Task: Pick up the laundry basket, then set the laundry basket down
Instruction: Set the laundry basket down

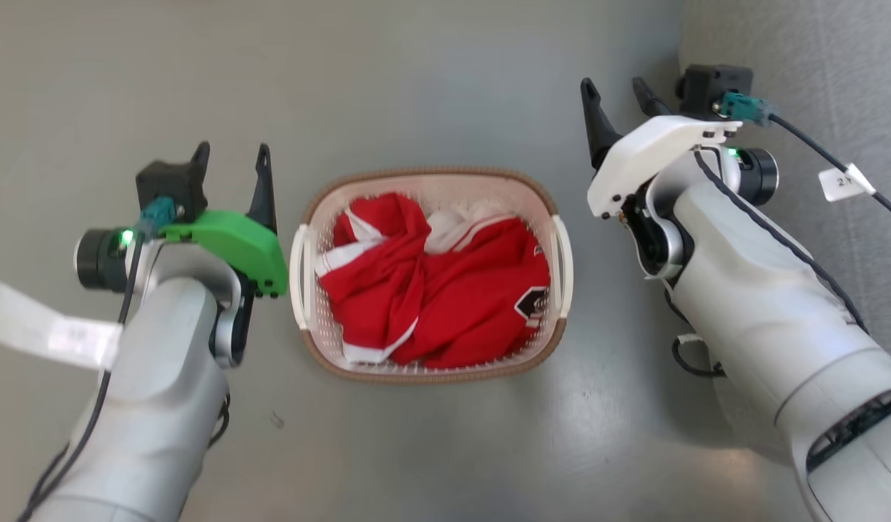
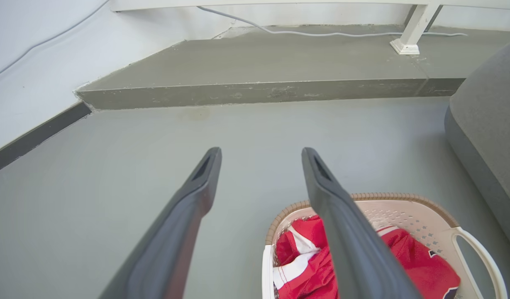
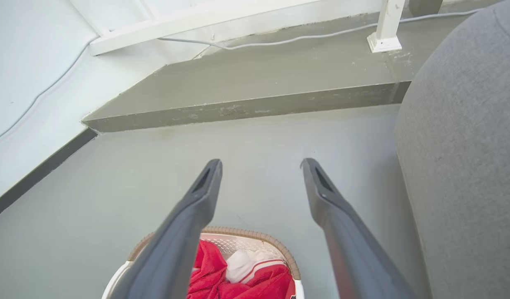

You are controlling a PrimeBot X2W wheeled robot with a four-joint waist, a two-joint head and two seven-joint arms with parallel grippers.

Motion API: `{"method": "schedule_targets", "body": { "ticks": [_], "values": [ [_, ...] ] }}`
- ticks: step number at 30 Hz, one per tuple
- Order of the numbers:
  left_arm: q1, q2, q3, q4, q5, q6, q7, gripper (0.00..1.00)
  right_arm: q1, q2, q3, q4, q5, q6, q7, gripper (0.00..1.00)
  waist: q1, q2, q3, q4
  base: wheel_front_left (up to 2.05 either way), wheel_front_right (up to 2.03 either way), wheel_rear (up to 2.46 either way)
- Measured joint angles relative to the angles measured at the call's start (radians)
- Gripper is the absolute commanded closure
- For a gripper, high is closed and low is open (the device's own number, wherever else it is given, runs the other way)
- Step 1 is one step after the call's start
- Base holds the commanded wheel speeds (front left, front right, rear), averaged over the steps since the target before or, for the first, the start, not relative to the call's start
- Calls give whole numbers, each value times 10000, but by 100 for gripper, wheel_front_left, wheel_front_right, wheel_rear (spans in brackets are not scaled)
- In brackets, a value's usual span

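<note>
Jaws are standing spread and holding nothing on both arms: the left gripper (image 1: 232, 156) is hovering just beside the left handle (image 1: 298, 275) of the laundry basket (image 1: 416, 174), while the right gripper (image 1: 612, 90) is hanging farther out from the right handle (image 1: 563, 264). Between them the basket is sitting on the grey floor (image 1: 445, 80), carrying a red garment (image 1: 452, 304). By my reading the pick-up is only being approached, so each gripper is needing to reach its handle and close. Beyond, a raised step (image 2: 259, 89) is running across.

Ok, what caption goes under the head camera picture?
Left gripper and right gripper, both open, flank the basket of red clothes on the floor.
</note>
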Motion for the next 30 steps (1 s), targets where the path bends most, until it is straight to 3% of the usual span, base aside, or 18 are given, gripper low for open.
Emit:
{"method": "schedule_targets", "body": {
  "ticks": [15, 30],
  "values": [
    [2962, 119, 1383, -2961, 1231, 343, 0, 0, 2730, -366, -1471, -2330, -1618, -82, 0, 0, 0, 0, -1988, -14, 0, 0, 0],
    [6053, 115, 2161, -4750, 1902, 437, 0, 0, 5780, -385, -2974, -4495, -3129, -94, 0, 0, -1, 0, -3721, -69, 0, 0, 0]
  ]
}}
